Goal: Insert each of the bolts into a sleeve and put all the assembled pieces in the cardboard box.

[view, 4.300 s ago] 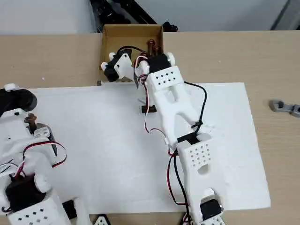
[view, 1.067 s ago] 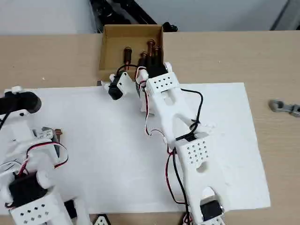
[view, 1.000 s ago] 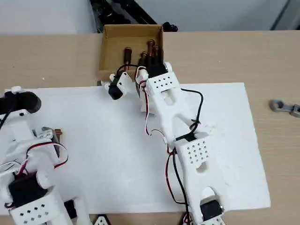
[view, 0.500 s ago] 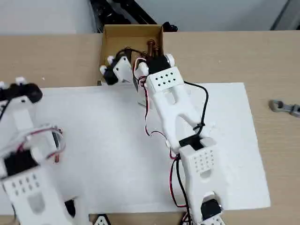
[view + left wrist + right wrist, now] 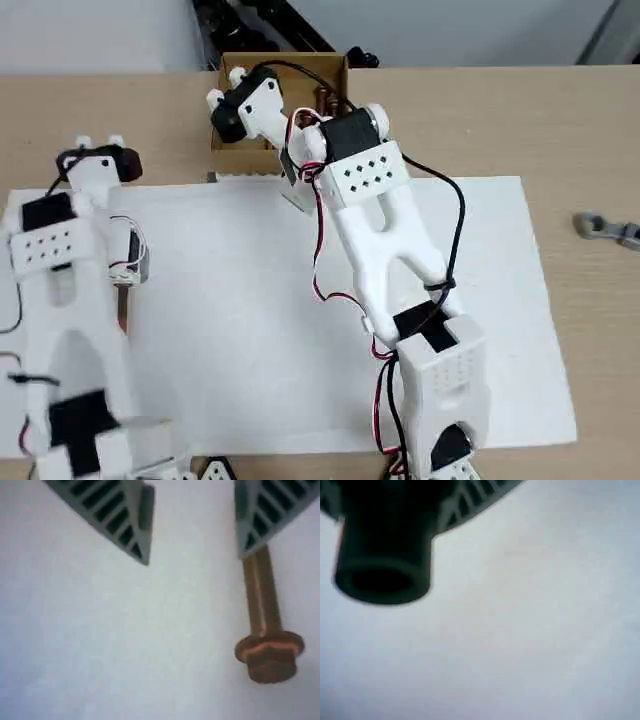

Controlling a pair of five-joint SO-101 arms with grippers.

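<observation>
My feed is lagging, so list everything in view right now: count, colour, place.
table: one, light wood.
white sheet: one, covering the middle of the table.
cardboard box: one, brown, at the white sheet's far edge.
bolts in box: copper, count partly hidden.
loose bolt: one, copper, lying on the white sheet.
sleeve: one, black, held above the white sheet.
metal tool: one, grey, on bare table past the white sheet.
left gripper: open, one finger beside the loose bolt.
right gripper: shut on the sleeve, near the cardboard box.
</observation>
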